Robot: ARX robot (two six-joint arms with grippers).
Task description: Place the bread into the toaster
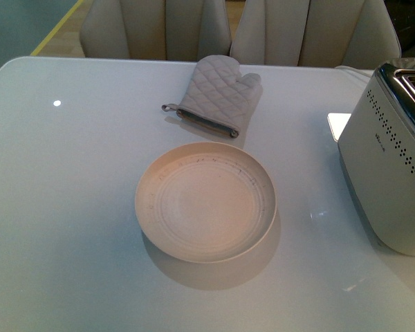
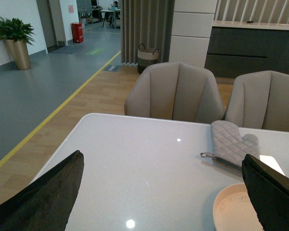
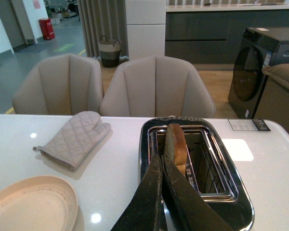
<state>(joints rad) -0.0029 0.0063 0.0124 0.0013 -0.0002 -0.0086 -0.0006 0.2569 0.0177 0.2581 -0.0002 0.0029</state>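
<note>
The bread [image 3: 176, 140] stands on edge in one slot of the toaster [image 3: 231, 195], its brown crust rising above the chrome top. My right gripper [image 3: 162, 157] is shut directly in front of the slice, fingers pressed together with their tips at its near edge. I cannot tell whether they touch it. In the front view the white dotted toaster [image 1: 387, 180] sits at the table's right side, and neither gripper shows there. My left gripper [image 2: 159, 168] hovers open over the white table, its black fingers [image 2: 43, 202] wide apart and holding nothing.
A round cream plate [image 1: 206, 200] lies empty at the table's middle, with a grey quilted oven mitt [image 1: 218, 97] behind it. Beige chairs [image 1: 155, 28] line the far edge. The plate [image 2: 233, 211] is near my left gripper's right finger.
</note>
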